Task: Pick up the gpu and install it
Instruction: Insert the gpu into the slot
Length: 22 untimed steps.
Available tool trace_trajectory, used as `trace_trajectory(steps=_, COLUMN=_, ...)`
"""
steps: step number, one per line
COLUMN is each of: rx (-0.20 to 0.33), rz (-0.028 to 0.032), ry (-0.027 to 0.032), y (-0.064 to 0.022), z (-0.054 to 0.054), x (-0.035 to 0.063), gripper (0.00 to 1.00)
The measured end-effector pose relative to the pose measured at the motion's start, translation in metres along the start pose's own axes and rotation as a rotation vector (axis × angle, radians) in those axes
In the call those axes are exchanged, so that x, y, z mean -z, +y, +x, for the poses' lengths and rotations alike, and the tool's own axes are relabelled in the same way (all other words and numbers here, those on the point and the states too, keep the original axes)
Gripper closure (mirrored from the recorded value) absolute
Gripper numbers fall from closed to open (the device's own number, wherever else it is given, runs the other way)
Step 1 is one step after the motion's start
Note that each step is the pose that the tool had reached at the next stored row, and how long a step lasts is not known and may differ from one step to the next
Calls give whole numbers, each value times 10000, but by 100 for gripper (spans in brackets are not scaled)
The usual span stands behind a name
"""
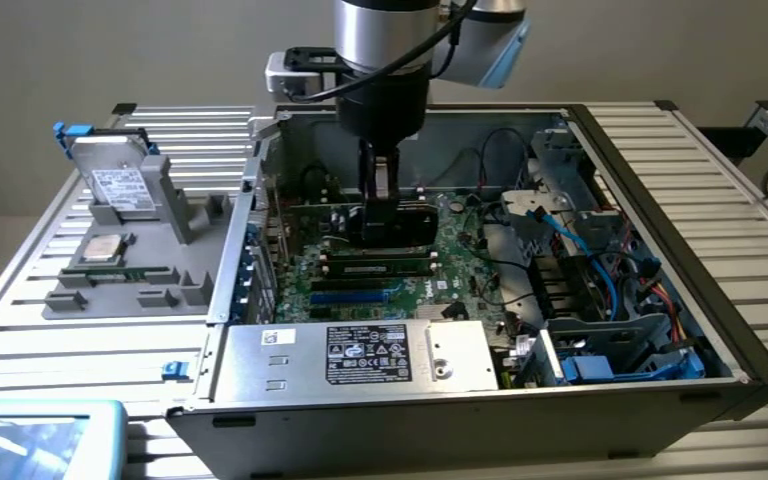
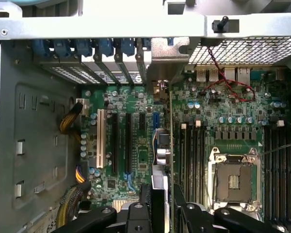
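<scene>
Inside the open computer case [image 1: 651, 200] my gripper [image 1: 386, 200] points straight down over the green motherboard [image 1: 471, 275] and is shut on the gpu [image 1: 399, 226]. In the exterior view the gpu shows as a dark flat card held upright on its edge. In the wrist view the gpu [image 2: 170, 141] appears edge-on, running from between my black fingers [image 2: 138, 213] toward the metal bracket [image 2: 168, 53] at the case's rear wall. It stands beside the long black expansion slots [image 2: 114, 145]. Whether its lower edge sits in a slot I cannot tell.
A grey fixture [image 1: 157, 260] at the exterior view's left holds a silver hard drive [image 1: 120, 182], a processor chip [image 1: 104, 248] and a memory stick [image 1: 128, 272]. The power supply [image 1: 357, 355] fills the left and middle of the case's front. Blue and black cables [image 1: 598, 280] crowd its right side. An empty processor socket [image 2: 233, 179] lies beside the card.
</scene>
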<state>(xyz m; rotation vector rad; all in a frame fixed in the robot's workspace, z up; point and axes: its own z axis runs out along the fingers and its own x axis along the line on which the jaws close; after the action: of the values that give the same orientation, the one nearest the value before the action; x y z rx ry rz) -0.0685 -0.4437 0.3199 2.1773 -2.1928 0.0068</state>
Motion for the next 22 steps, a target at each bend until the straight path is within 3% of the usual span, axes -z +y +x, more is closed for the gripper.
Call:
trace_trajectory(steps=11, rx=-4, rz=-4, ry=0, y=-3, z=58, x=-202, gripper=72)
trace_trajectory(steps=22, rx=-94, rz=-83, ry=-2, y=39, z=30, x=-355, gripper=72)
